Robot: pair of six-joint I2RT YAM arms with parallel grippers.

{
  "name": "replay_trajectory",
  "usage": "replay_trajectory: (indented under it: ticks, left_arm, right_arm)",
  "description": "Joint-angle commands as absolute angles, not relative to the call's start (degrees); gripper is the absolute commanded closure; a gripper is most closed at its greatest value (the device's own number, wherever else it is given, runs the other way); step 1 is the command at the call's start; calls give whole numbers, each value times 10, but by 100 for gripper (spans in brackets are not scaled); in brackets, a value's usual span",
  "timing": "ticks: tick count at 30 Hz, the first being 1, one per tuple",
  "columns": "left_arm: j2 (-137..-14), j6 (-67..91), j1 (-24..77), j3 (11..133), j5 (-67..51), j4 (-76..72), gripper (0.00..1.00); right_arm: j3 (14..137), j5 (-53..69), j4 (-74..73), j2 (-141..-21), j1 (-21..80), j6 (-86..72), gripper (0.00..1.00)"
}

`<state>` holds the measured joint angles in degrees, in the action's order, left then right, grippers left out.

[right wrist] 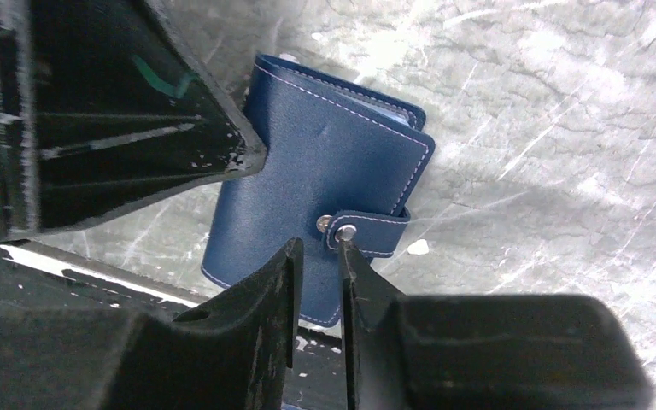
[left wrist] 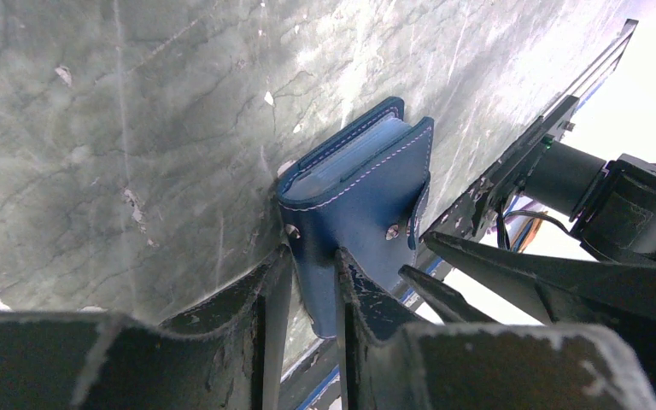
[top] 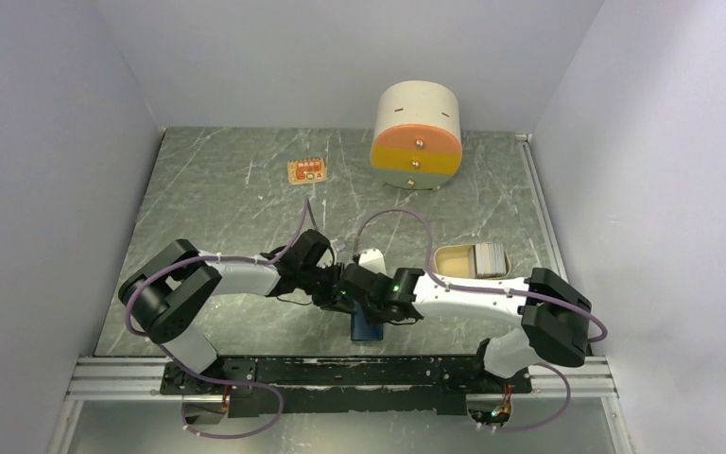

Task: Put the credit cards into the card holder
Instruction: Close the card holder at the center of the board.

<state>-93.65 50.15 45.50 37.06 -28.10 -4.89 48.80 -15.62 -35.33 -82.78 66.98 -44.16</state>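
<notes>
Top: card holder (top: 368,328) pokes out under both arms' meeting tips; credit cards (top: 488,255) in dish (top: 447,260) beyond R forearm.
L wrist: left gripper (left wrist: 312,282) clamps holder's near edge.
R wrist: right gripper (right wrist: 318,265) barely parted, empty, tip at snap strap (right wrist: 367,229), holder just ahead.

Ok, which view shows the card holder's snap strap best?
Right wrist: the snap strap lies fully visible on the card holder. Left wrist sees the strap edge-on; top external shows just a blue sliver of the holder.
</notes>
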Motion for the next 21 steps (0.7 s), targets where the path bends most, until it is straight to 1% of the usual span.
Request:
replay_trajectory:
  ticks: [1,8,11,13,17,21]
  left_arm:
    - [-922,488,459,375,-272,-40,70]
    - [-923,488,458,374,-274,-41,70]
    - [-922,483,458,381,-271,-33,70]
    - [-922,483,459,381,-269,-32,70]
    - [-923,487,458,377,-271,-36,70]
    - [-924,488,458,377,-273,-39,70]
  right_arm:
    - [525,-204,-387,-840,681,-448,75]
    - [543,-214,-401,-857,682,-445,78]
    - [546,-220,-409,-859,685,-447,72]
    - [539,-213,-401,-859,685,-446,71]
    - [529,-199,-381,-859,685,-443,73]
    - [531,-212,-390,-861,685,-446,76]
